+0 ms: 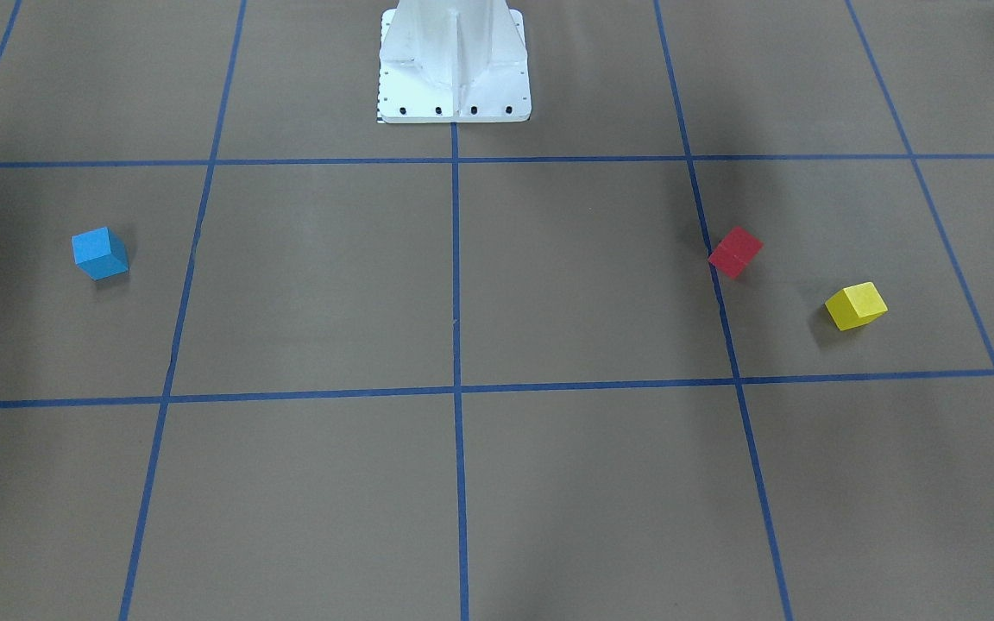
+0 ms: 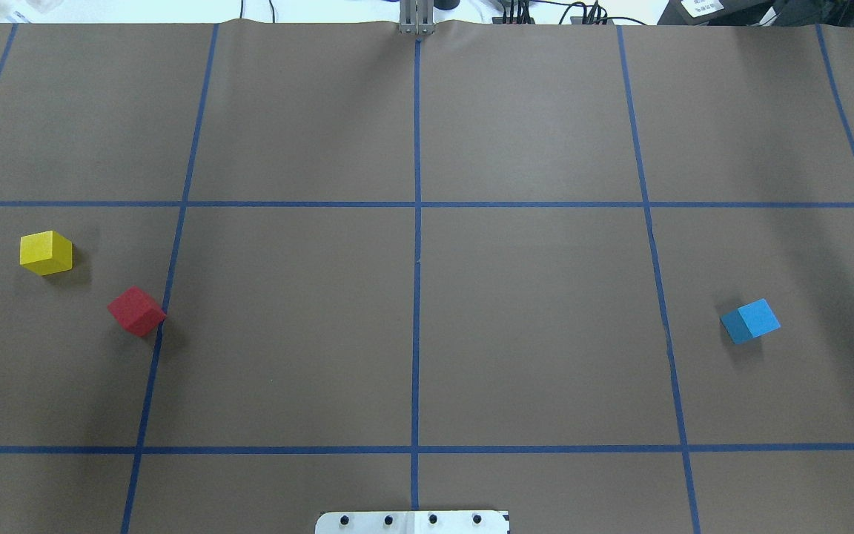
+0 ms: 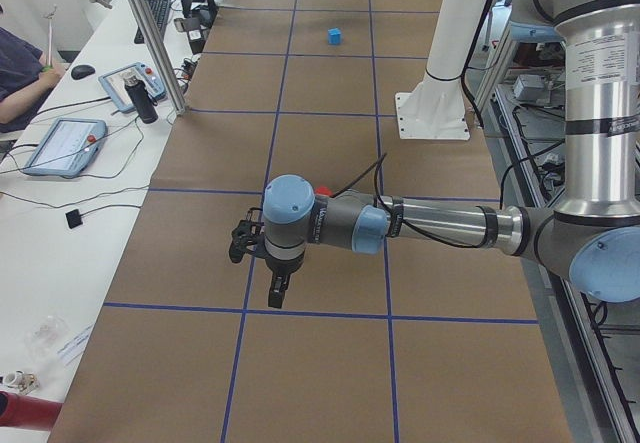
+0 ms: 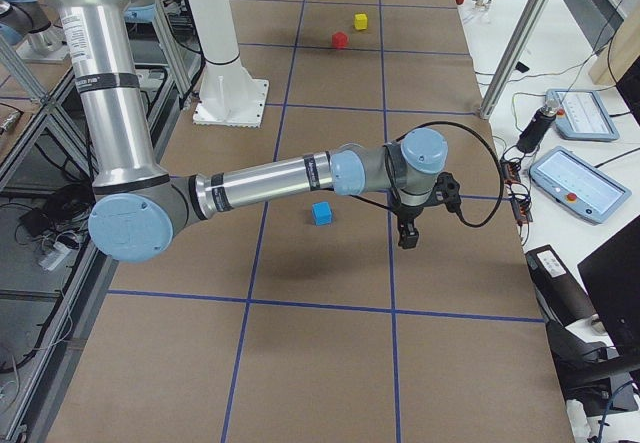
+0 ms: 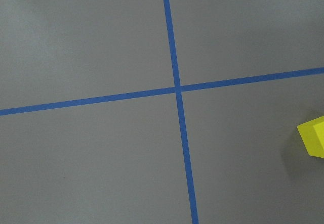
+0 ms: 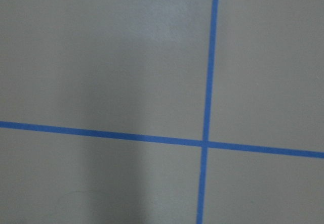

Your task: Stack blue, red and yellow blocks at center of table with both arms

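Brown-papered table (image 2: 531, 356): blue block (image 2: 750, 320) lay at 3 o'clock, red block (image 2: 136, 311) and yellow block (image 2: 45, 252) at 9. Finger spread of left gripper (image 3: 279, 291) and right gripper (image 4: 407, 235) could not be told.

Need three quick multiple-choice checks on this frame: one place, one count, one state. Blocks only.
1. On which side of the robot does the blue block lie?
A. its right
B. its left
C. dead centre

2. How many blocks are on the table?
A. two
B. three
C. four

3. How far along is the stack?
A. all three stacked
B. two stacked
C. none stacked

Answers:
1 A: in the overhead view it sits right of the centre tape line.
2 B: the blue block, the red block and the yellow block.
3 C: each block rests alone on the table, apart from the others.
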Robot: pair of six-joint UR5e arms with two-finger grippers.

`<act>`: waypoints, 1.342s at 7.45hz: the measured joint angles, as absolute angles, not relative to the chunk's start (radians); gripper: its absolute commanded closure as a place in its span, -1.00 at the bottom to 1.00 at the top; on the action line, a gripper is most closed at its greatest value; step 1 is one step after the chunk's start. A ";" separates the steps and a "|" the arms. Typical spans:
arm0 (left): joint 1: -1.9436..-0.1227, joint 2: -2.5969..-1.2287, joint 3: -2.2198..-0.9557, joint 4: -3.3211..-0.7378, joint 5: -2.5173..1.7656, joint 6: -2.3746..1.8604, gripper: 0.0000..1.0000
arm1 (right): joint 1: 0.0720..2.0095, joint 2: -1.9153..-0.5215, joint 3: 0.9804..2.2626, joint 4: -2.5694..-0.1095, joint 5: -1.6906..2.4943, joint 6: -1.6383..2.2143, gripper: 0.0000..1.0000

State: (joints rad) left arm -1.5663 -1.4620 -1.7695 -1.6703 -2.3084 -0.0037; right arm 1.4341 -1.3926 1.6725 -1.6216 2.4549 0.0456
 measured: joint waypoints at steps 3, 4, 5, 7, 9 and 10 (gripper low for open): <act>-1.566 -1.462 -1.782 -1.670 -2.310 -0.003 -0.99 | 1.195 -1.437 1.768 -1.412 2.393 0.325 -0.98; -1.566 -1.462 -1.786 -1.669 -2.310 -0.003 -0.99 | 1.117 -1.490 1.782 -1.296 2.323 0.416 -0.98; -1.566 -1.462 -1.791 -1.669 -2.310 -0.003 -0.99 | 1.063 -1.538 1.787 -1.201 2.288 0.479 -0.98; -1.566 -1.464 -1.797 -1.670 -2.310 -0.003 -0.99 | 0.990 -1.588 1.788 -1.135 2.271 0.540 -0.98; -1.566 -1.465 -1.801 -1.670 -2.310 -0.002 -0.99 | 0.928 -1.603 1.785 -1.129 2.266 0.610 -0.98; -1.566 -1.465 -1.803 -1.669 -2.310 -0.002 -0.99 | 0.904 -1.613 1.784 -1.129 2.262 0.624 -0.98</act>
State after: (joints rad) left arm -1.5662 -1.4648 -1.8029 -1.6692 -2.3099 -0.0018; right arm 0.9037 -1.6129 1.7841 -1.1287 2.2617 0.6244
